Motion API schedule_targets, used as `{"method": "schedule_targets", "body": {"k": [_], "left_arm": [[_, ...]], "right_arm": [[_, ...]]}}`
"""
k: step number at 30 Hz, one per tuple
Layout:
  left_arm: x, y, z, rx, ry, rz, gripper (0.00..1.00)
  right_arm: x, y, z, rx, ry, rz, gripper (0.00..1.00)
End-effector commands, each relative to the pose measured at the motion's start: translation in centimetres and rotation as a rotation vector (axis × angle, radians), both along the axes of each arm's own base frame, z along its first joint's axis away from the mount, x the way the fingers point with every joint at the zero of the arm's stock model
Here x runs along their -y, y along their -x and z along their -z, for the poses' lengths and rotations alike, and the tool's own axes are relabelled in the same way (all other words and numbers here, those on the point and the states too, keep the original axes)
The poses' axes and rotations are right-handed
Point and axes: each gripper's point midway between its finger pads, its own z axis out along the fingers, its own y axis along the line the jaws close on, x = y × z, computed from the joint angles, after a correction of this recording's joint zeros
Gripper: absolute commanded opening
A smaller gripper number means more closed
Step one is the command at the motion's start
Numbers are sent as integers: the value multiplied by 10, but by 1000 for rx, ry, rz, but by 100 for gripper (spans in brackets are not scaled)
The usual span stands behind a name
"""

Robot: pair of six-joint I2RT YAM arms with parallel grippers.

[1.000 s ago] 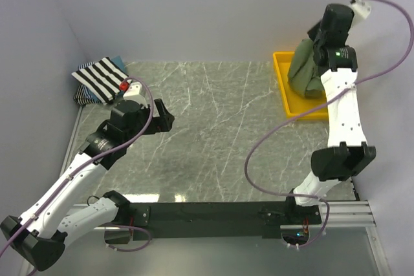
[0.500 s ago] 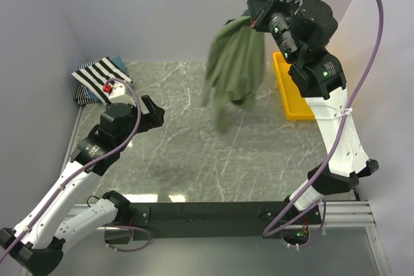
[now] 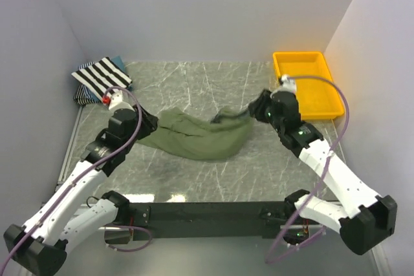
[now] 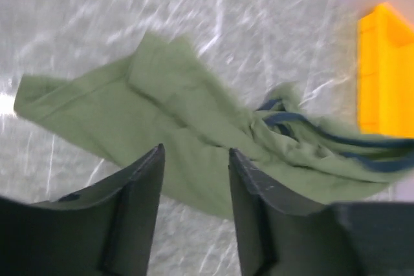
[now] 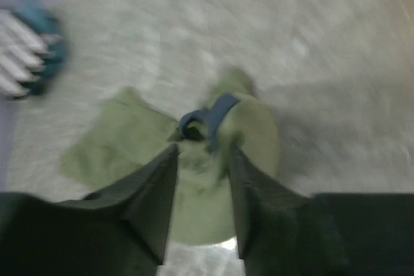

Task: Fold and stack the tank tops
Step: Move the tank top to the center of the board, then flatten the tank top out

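Marble table: olive tank top lies crosswise, straps rightward.

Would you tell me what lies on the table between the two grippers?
The olive top lies crumpled between the left gripper and the right gripper, clearest in the top view.

The left arm rises from its base with the elbow bent. The left tool points forward and down, its two fingers well apart. The right arm stretches low toward the centre, and the right tool, blurred in its wrist view, also shows its fingers parted.
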Motion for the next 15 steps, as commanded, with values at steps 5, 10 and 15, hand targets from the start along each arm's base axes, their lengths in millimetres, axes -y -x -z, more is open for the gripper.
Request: {"method": "schedule_targets", "body": {"k": [5,10,15], "left_arm": [[-2,-5,78,-177,149,-107,28],[-42,-1,116,-241,179,-294,27],[-75,-13,135,-260,221,-426,36]], "right_arm": [[37,-4,46,-68,-128,157,62],[-50,-19,58,-136,-35,-86,64],[-174,-41,88,-230,106,-332,62]]}}
